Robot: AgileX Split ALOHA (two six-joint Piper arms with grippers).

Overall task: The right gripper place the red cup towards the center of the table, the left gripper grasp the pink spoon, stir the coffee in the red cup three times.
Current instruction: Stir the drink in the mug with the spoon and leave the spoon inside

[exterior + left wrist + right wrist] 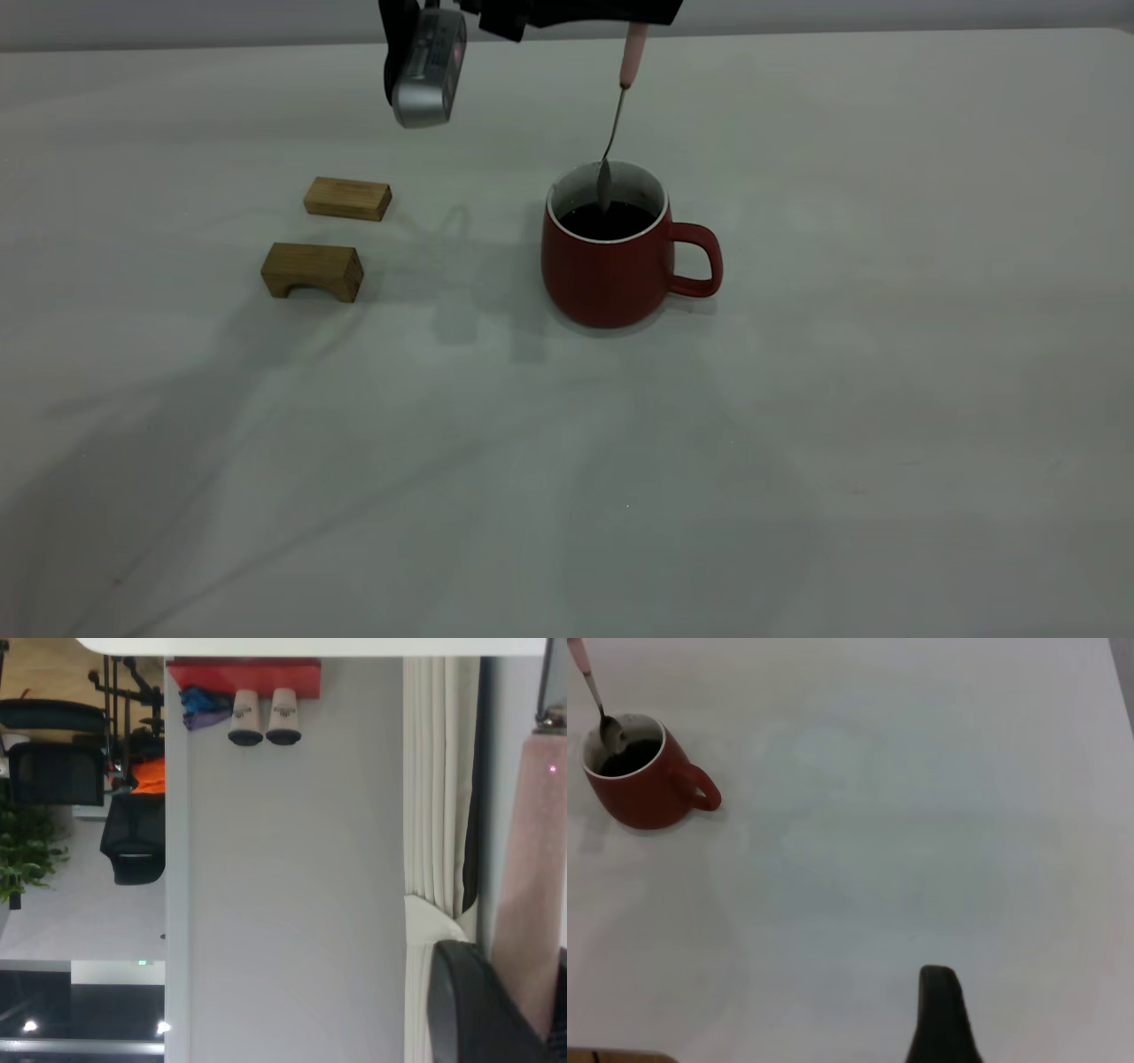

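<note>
One spoon only: the left gripper (636,11) clamps the pink spoon (617,115) by its handle, long axis near vertical, bowl pointing toward 6 o'clock just above the coffee (607,221). Red cup (620,248) stands mid-table; the right gripper (943,1014) sits well apart, fingers open.

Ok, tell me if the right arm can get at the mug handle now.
Probably yes: the red cup turns its handle toward bare table on the right gripper side; nothing lies between.

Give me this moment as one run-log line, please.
left gripper: holds pink spoon, bowl in red cup at the coffee | right gripper: away from cup, over bare table
</note>
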